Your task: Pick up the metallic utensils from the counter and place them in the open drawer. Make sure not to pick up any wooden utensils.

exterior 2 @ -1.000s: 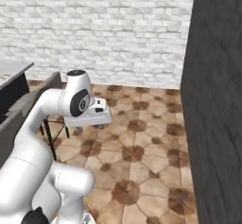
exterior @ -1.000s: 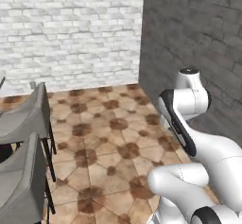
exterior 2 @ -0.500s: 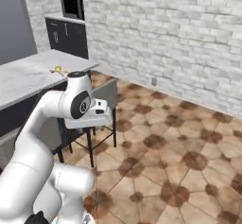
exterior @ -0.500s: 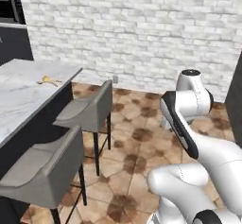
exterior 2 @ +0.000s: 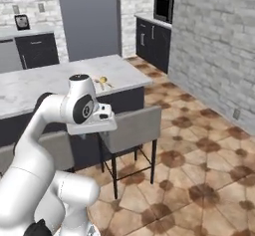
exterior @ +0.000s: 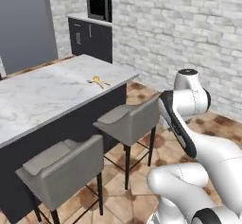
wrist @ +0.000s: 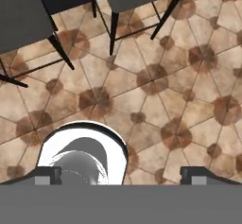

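Observation:
The counter point(exterior: 42, 93) is a white marble island on a dark base, at the left of the left base view; in the right base view the counter point(exterior 2: 35, 83) lies behind my arm. A small yellow round-headed item point(exterior: 96, 80) lies near its far end, and the same yellow item point(exterior 2: 103, 80) shows from the right. Thin slivers beside it are too small to identify, so I cannot make out the metallic utensils. The drawer is out of view. My gripper point(wrist: 122, 175) hangs open over the tiled floor, well short of the counter, with nothing between its fingertips point(wrist: 47, 174).
Two grey stools point(exterior: 130, 119) point(exterior: 64, 164) stand along the island's near side, between me and the counter. Dark wall cabinets with a built-in oven point(exterior: 98, 6) stand at the back. A brick wall point(exterior: 189, 34) runs along the right. Brown tiled floor point(exterior 2: 199, 155) lies to the right.
The whole picture has swung: the base has turned from the brick wall toward the island, bringing counter and stools into view. The arm holds the same pose and the gripper stays open.

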Controlling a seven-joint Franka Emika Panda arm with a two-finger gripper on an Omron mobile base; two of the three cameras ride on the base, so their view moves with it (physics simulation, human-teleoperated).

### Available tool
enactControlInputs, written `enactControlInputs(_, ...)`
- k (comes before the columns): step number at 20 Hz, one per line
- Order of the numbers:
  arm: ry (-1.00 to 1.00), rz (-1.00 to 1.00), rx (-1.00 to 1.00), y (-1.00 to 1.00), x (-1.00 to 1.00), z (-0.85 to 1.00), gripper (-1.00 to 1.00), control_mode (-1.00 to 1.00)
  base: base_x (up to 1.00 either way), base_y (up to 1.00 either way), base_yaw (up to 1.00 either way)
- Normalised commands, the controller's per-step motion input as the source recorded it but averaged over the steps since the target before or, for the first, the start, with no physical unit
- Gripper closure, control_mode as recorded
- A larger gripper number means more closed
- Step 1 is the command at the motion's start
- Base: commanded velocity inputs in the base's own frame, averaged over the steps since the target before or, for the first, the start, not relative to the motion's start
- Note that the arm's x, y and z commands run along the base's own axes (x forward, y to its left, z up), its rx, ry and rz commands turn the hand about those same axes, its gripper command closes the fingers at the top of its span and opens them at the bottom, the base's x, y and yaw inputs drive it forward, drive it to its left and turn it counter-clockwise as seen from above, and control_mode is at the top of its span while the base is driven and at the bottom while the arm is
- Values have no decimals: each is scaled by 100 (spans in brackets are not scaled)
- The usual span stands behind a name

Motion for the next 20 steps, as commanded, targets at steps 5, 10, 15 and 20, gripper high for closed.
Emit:
enactControlInputs(5,0,0,0,0,0,0,-100,100,48,-100,37)
enactControlInputs(10,0,0,0,0,0,0,-100,100,53,-93,32)
enactControlInputs(15,0,0,0,0,0,0,-100,100,54,-69,45)
enactControlInputs(20,0,0,0,0,0,0,-100,100,51,-44,53)
